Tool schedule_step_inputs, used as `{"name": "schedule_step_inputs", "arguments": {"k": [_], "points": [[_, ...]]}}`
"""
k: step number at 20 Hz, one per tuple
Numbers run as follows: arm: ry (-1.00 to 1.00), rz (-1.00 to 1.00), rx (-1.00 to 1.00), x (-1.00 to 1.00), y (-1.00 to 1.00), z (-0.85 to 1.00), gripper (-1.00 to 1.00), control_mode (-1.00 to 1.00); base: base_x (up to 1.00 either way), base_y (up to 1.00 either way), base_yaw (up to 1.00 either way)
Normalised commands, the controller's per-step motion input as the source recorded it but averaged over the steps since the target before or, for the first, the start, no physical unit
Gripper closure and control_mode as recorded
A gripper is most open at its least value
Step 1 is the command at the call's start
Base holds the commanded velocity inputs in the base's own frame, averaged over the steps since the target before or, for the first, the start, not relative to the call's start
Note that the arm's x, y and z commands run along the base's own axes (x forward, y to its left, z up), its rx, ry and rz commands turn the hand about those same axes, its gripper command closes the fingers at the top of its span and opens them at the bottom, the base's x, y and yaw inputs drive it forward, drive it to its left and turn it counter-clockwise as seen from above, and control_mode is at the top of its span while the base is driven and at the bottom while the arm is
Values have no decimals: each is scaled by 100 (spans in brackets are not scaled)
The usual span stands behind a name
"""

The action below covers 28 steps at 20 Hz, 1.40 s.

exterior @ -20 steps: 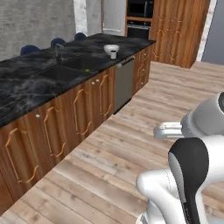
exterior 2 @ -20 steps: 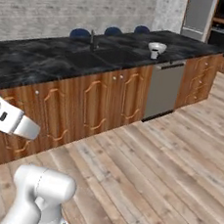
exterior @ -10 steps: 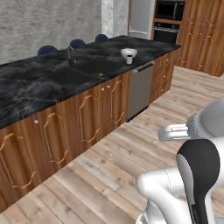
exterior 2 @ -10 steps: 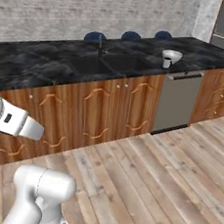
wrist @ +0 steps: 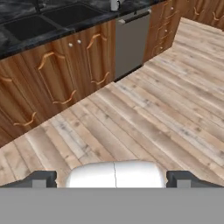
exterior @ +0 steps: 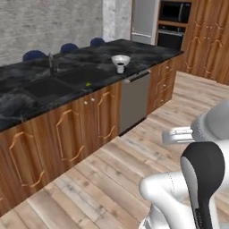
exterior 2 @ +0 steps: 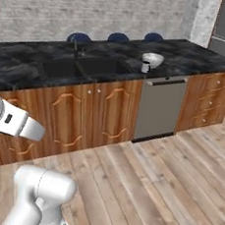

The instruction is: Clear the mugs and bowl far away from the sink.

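The white bowl [exterior: 120, 58] [exterior 2: 153, 58] rests on the black counter, to the right of the sink. A small pale mug [exterior: 120, 68] [exterior 2: 146, 67] [wrist: 114, 4] stands just in front of the bowl, near the counter's edge. The black double-basin sink [exterior: 58, 82] [exterior 2: 85, 66] [wrist: 43, 19] has a thin dark faucet [exterior: 51, 62] [exterior 2: 76, 48] behind it. My gripper [wrist: 113, 179] hangs open over the wooden floor, well short of the cabinets. Its fingertips [wrist: 41, 178] are wide apart with nothing between them.
A steel dishwasher front [exterior: 134, 100] [exterior 2: 159, 107] sits below the bowl. A small green ball [exterior: 88, 84] lies in the sink. Blue chair backs [exterior: 69, 47] [exterior 2: 118, 37] stand behind the counter, an oven [exterior: 172, 27] at the far right. Wooden floor [wrist: 153, 113] lies before the cabinets.
The whole picture has shifted: the base has driven along and toward the counter, so the sink, bowl and mug look nearer and more central. Nothing on the counter moved. The gripper stays open.
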Motion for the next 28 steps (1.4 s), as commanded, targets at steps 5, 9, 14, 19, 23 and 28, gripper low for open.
{"name": "schedule_step_inputs", "arguments": {"k": [5, 9, 14, 19, 23, 28], "points": [[0, 0, 0, 0, 0, 0, -100, 100, 100, -71, 23], [0, 0, 0, 0, 0, 0, -100, 100, 100, -71, 27], [0, 0, 0, 0, 0, 0, -100, 100, 100, -72, 30], [0, 0, 0, 0, 0, 0, -100, 100, 100, -73, 32], [0, 0, 0, 0, 0, 0, -100, 100, 100, -74, 33], [0, 0, 0, 0, 0, 0, -100, 100, 100, -76, 32]]}}
